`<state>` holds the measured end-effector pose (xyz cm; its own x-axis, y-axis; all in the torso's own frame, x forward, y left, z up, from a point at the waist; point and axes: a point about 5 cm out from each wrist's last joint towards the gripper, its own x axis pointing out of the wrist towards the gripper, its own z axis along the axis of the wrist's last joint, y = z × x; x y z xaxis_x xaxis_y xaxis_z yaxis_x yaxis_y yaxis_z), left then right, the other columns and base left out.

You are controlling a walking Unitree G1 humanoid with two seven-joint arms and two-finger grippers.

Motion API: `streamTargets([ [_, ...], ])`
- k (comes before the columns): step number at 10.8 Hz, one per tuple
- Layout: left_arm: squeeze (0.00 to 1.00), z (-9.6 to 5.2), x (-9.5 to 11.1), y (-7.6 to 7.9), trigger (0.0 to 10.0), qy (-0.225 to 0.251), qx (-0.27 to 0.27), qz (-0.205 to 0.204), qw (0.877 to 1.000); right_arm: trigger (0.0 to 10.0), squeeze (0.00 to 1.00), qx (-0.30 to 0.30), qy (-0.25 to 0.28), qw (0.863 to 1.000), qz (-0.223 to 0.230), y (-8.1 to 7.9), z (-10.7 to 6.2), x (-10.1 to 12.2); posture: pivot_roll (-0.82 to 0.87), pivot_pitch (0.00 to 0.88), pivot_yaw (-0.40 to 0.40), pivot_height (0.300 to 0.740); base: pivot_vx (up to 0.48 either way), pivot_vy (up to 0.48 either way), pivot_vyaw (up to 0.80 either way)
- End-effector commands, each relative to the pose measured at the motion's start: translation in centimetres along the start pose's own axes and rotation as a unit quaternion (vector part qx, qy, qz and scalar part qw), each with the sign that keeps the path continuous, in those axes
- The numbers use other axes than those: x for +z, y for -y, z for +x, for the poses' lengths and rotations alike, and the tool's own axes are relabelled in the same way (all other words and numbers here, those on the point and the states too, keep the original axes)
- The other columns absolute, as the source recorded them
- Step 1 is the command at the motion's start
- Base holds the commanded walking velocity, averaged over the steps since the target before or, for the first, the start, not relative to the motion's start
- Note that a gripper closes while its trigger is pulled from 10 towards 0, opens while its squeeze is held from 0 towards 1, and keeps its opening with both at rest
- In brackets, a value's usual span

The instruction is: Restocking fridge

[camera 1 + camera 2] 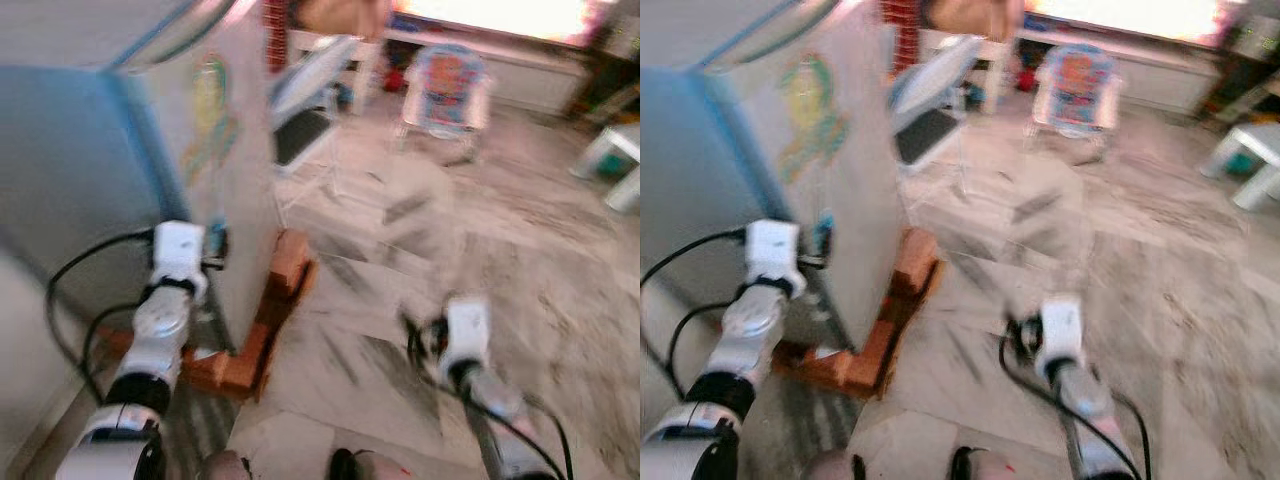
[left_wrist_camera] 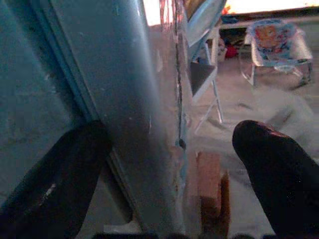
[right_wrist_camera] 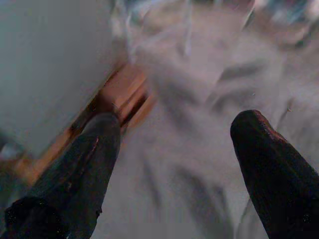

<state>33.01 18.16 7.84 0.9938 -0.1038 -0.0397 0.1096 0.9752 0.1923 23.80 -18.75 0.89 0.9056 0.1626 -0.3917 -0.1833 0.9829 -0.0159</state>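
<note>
Grey-blue fridge door (image 2: 144, 124) edge sits between the left gripper (image 2: 169, 164)'s spread fingers; right gripper (image 3: 174, 164) hangs open beside it over marble floor (image 1: 480, 240).

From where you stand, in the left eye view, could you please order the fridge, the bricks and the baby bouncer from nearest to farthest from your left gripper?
1. Fridge: right at the left gripper, whose open fingers straddle its front edge.
2. Bricks: on the floor at the fridge's foot, just to the gripper's right.
3. Baby bouncer: far across the room, ahead and to the right.
</note>
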Motion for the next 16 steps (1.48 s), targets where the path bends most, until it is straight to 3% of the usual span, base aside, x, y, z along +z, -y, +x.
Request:
streamTargets([
  [1,0.00,1.4,2.4,1.6,10.0,0.041,-0.046,0.011,0.998,10.0,0.00,0.004,-0.008,1.000,-0.008,0.5,0.0,0.1,0.06,0.058,-0.050,0.740,0.000,0.000,0.00],
  [2,0.00,2.0,3.6,3.7,10.0,0.059,-0.100,0.011,0.993,10.0,0.00,0.010,-0.029,0.999,-0.018,0.8,0.0,-0.3,0.05,0.056,-0.053,0.740,0.000,0.000,0.00],
  [3,0.00,2.1,5.5,7.6,10.0,0.093,-0.203,0.003,0.975,10.0,0.00,0.023,-0.040,0.999,-0.021,0.6,0.1,-0.5,0.06,0.056,-0.057,0.740,0.000,0.000,0.00],
  [4,0.00,1.5,6.7,10.5,10.0,0.115,-0.282,0.001,0.953,10.0,0.00,0.034,-0.050,0.998,-0.028,0.4,0.1,-0.6,0.06,0.054,-0.058,0.740,0.000,0.000,0.00],
  [5,0.00,0.0,8.3,14.5,10.0,0.141,-0.384,-0.008,0.912,10.0,0.00,0.049,-0.065,0.996,-0.030,0.2,0.2,-0.8,0.06,0.051,-0.058,0.740,0.000,0.000,0.00],
  [6,0.00,-0.1,9.0,15.7,10.0,0.148,-0.384,-0.032,0.911,10.0,0.00,0.065,-0.080,0.994,-0.027,-0.1,0.2,-1.1,0.06,0.051,-0.058,0.740,0.000,0.000,0.00],
  [7,0.00,1.0,8.5,14.5,10.0,0.140,-0.337,-0.030,0.931,10.0,0.00,0.073,-0.083,0.994,-0.027,-0.3,0.2,-1.2,0.06,0.050,-0.057,0.740,0.000,0.000,0.00],
  [8,0.00,2.1,7.9,10.8,10.0,0.126,-0.254,-0.038,0.958,10.0,0.00,0.078,-0.084,0.993,-0.028,-0.5,0.1,-1.2,0.07,0.050,-0.058,0.740,0.000,0.000,0.00],
  [11,0.00,0.8,4.5,5.3,10.0,0.084,-0.141,-0.030,0.986,10.0,0.00,0.073,-0.047,0.995,-0.040,-0.5,0.3,-0.2,0.10,0.067,-0.047,0.740,0.000,0.000,0.00],
  [12,0.00,-0.4,3.6,5.0,10.0,0.080,-0.139,-0.024,0.987,10.0,0.00,0.054,-0.028,0.997,-0.040,-0.3,0.2,0.2,0.12,0.077,-0.049,0.740,0.000,-0.296,0.00],
  [13,0.00,-2.4,1.4,4.0,10.0,0.045,-0.120,-0.020,0.992,10.0,0.00,0.021,0.017,0.999,-0.027,-0.1,0.6,1.5,0.12,0.080,-0.048,0.740,0.000,-0.454,0.00],
  [16,0.00,-4.9,-1.1,2.2,10.0,-0.001,-0.058,-0.035,0.998,10.0,0.00,-0.045,0.132,0.990,-0.013,0.3,1.0,5.2,0.11,0.071,-0.052,0.740,0.000,-0.447,0.00],
])
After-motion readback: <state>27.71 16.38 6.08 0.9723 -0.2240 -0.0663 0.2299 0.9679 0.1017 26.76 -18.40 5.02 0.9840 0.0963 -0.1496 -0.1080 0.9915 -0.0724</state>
